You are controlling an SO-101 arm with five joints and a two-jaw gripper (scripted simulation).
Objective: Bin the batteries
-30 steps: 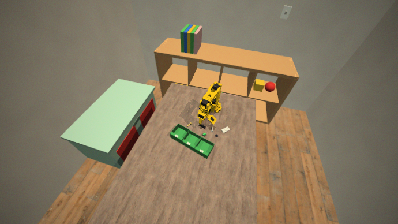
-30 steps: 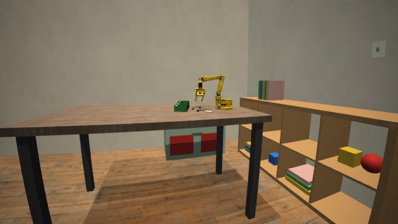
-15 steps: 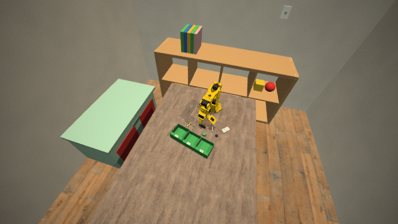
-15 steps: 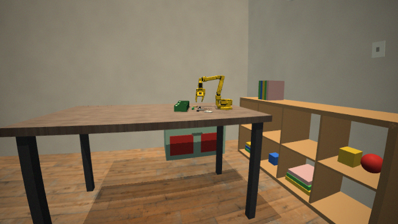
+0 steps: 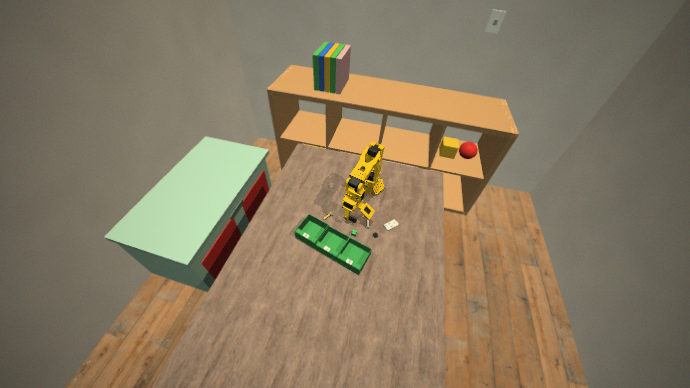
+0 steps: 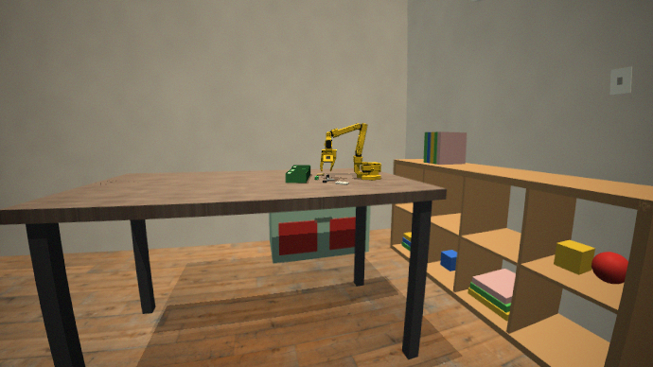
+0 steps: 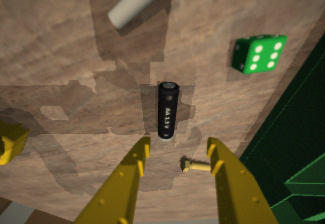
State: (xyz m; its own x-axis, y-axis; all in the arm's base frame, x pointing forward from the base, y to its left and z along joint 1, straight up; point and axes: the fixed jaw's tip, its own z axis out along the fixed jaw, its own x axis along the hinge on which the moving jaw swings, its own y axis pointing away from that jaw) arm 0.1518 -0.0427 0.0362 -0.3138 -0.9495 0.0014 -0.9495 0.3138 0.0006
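A black battery (image 7: 167, 110) lies flat on the wooden table, seen in the wrist view just beyond my fingertips. My gripper (image 7: 178, 145) hangs above the table with its two yellow fingers apart and nothing between them; it also shows in the top view (image 5: 351, 215) and the exterior view (image 6: 327, 166). The green three-compartment bin (image 5: 332, 243) stands on the table right beside the gripper, and its edge shows at the right of the wrist view (image 7: 304, 150). I cannot read the bin labels from here.
A green die (image 7: 259, 52), a small brass screw (image 7: 195, 164) and a grey bolt (image 7: 129, 11) lie near the battery. A white domino (image 5: 391, 224) and a small black disc (image 5: 375, 234) lie to the right. A shelf stands behind the table.
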